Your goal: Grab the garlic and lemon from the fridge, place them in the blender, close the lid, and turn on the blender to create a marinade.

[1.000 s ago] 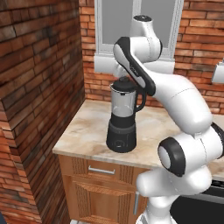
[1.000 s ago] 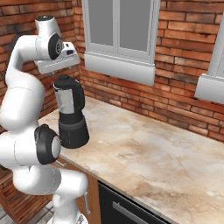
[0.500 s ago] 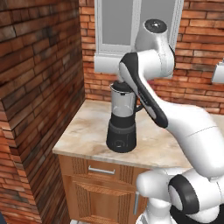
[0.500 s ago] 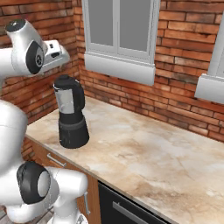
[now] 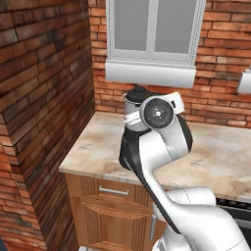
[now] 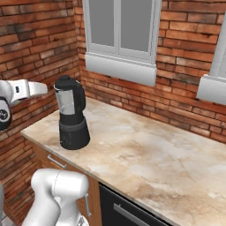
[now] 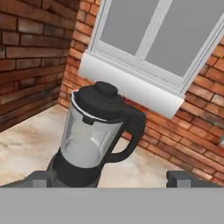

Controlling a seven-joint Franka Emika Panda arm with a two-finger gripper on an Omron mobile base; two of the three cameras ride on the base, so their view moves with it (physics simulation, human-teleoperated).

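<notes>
Brick-backed marble surface (image 6: 145, 154) carries the black-based glass-jar blender (image 6: 70, 112), black lid (image 7: 101, 98) on; the hand (image 7: 111, 178), wide open and empty, has drawn back, so switching on remains.

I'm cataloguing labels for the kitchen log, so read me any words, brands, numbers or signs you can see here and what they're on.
None: no readable text anywhere.
blender: no brand or button markings visible on its jar or base.
lid: plain black.
counter, brick wall and window: no writing or signs.
</notes>
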